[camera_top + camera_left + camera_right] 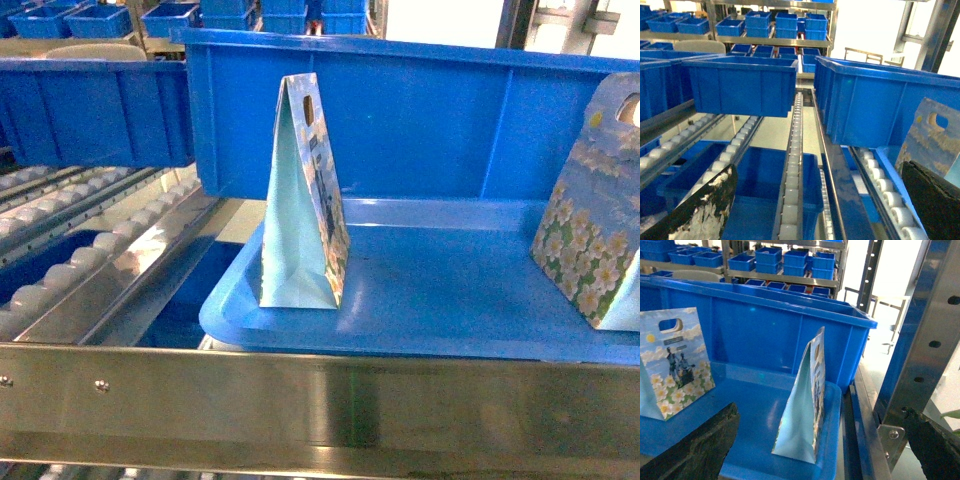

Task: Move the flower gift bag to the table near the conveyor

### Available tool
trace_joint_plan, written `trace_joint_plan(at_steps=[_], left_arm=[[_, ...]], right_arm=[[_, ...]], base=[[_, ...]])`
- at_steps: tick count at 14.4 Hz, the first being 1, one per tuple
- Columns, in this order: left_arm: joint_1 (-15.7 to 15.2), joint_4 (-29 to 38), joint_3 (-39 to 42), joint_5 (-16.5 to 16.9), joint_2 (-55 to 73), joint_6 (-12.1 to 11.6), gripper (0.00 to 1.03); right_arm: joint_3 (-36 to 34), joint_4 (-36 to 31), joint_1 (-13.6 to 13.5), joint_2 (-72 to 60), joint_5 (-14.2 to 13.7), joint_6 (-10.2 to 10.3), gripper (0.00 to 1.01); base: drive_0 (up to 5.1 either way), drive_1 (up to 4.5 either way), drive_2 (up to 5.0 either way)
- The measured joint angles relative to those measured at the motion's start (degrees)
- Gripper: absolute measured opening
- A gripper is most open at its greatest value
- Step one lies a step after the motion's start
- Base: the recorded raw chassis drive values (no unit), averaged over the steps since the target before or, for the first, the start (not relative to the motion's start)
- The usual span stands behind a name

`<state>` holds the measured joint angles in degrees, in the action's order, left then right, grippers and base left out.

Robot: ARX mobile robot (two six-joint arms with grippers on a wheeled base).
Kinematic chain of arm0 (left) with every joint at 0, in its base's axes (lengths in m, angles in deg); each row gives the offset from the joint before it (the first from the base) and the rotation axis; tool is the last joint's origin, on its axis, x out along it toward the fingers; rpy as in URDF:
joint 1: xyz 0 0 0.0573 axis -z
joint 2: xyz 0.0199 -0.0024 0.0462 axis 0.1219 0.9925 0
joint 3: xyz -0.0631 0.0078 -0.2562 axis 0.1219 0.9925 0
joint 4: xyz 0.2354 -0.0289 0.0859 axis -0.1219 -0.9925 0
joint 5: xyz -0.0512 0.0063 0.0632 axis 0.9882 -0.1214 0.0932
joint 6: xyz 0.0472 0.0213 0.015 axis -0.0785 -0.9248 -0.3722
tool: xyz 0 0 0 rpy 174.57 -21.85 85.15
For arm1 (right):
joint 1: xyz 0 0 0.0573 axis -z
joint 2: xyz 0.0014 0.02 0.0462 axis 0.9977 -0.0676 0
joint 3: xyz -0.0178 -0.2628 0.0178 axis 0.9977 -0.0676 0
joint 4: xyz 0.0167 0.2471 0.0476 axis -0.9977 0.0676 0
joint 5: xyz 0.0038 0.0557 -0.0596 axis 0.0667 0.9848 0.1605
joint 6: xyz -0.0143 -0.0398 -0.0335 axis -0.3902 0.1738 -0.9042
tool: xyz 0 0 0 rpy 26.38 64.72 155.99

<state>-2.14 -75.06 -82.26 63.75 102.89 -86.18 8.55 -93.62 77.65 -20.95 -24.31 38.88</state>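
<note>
Blue tray (450, 300), two gift bags (303, 200), conveyor (90, 250)

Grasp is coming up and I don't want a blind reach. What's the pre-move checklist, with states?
1. Left gripper open and empty: ok.
2. Right gripper open and empty: ok.
3. Bag graspable: ok. The edge-on gift bag stands upright in the blue tray with its handle cutout on top.
4. Target unambiguous: not ok. A second gift bag stands in the same tray.
5. Room behind the bags: cannot tell. The tall blue bin is right behind them and the gap isn't clear.
6. Destination table in sight: not ok. No view shows it.
</note>
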Motion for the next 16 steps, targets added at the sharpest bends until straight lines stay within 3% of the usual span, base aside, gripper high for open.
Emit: trace_joint_plan(at_steps=[2,3,4,5,6,11,16], left_arm=[[6.3,-0.6,-6.0,-3.5,9.2,1.8,0.98],[7.3,-1.9,-8.7,-3.6,13.7,3.8,0.98],[10.9,-1.7,-10.6,-7.4,16.8,4.0,0.98],[20.0,-0.6,-11.2,-13.6,20.9,4.1,0.98],[25.6,1.2,-11.1,-22.9,20.4,0.6,0.98],[25.3,2.1,-13.7,-20.9,26.3,0.6,0.98],[24.2,2.7,-16.9,-20.1,29.4,1.0,0.98]], right_arm=[[4.3,-0.2,-3.3,-8.5,-1.4,-0.3,0.98],[6.6,-0.7,-4.8,-13.1,-1.3,-0.4,0.98],[8.8,-0.2,-5.1,-16.0,-0.5,-0.3,0.98],[13.4,1.4,-6.1,-21.6,0.7,0.3,0.98],[15.9,6.6,-7.6,-24.3,0.5,3.2,0.98],[17.2,1.0,-9.7,-30.4,-3.5,2.5,0.98],[18.9,-0.7,-10.1,-33.2,-4.2,1.6,0.98]], base=[[0.0,0.00,0.0],[0.0,0.00,0.0],[0.0,0.00,0.0],[0.0,0.00,0.0],[0.0,0.00,0.0],[0.0,0.00,0.0],[0.0,0.00,0.0]])
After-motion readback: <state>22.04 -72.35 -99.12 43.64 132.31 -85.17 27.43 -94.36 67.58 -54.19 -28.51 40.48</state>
